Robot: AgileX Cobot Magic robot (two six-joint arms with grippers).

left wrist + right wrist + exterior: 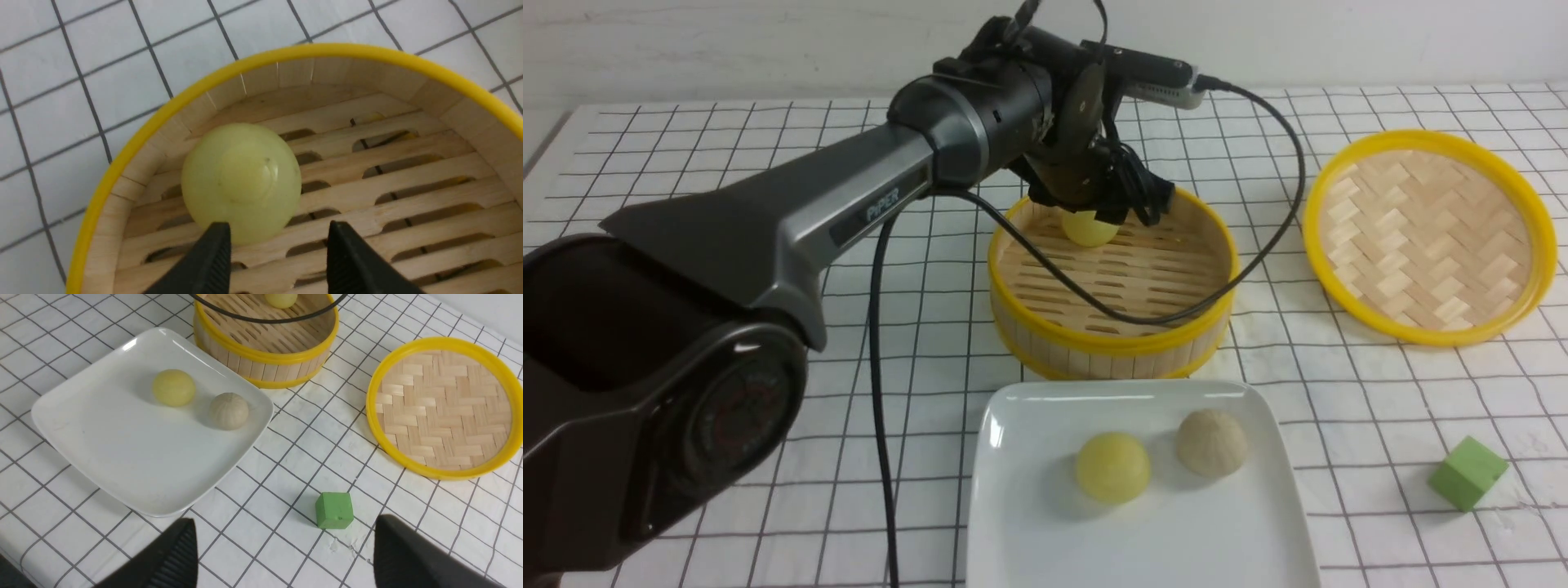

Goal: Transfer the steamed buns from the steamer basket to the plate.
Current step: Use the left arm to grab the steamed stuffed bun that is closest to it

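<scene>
Left wrist view: left pincer (278, 225) hovers, jaws apart, before the pale yellow dome-shaped steamed bun (241, 181) inside the round bamboo steamer basket (359, 73) on the worktop (61, 102); probably light, soft, slippery, so squeeze its middle gently.

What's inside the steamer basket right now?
One pale yellow bun sits on the slatted floor near the far wall of the steamer basket, under the open left gripper. The visible floor is otherwise bare; the gripper covers the part behind the bun.

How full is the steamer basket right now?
Not empty: one pale yellow bun lies on the slatted floor of the steamer basket, near its far wall.
</scene>
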